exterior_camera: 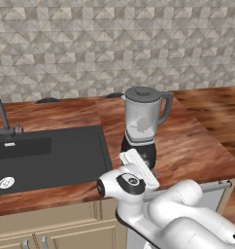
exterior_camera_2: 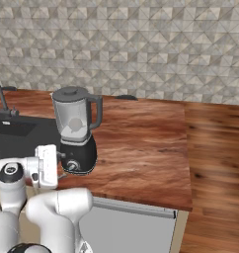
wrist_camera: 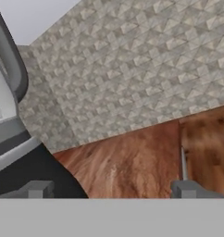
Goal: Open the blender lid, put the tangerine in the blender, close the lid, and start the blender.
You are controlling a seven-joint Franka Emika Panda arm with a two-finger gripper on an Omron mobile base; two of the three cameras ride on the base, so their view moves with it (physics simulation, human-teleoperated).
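The blender (exterior_camera: 141, 121) stands on the wooden counter just right of the sink, its black base (exterior_camera_2: 81, 154) showing a silver front knob (exterior_camera_2: 71, 166). The dark grey blender lid (exterior_camera: 142, 92) sits on the jar's rim. My gripper (exterior_camera_2: 61, 164) hovers low, right in front of the base, and is open with nothing between its fingers. In the hand view the gripper (wrist_camera: 114, 190) has its fingertips (wrist_camera: 40, 189) spread wide; the black base (wrist_camera: 30, 171) and the jar's handle (wrist_camera: 12, 60) lie at the left. The tangerine is out of view.
A black sink (exterior_camera: 51, 155) with a faucet (exterior_camera: 0, 114) lies left of the blender. The wooden counter (exterior_camera_2: 141, 143) stretches right to its edge, with wood floor (exterior_camera_2: 215, 163) beyond. A tiled wall (exterior_camera: 114, 44) backs the counter. A grey appliance front (exterior_camera_2: 126, 222) sits below.
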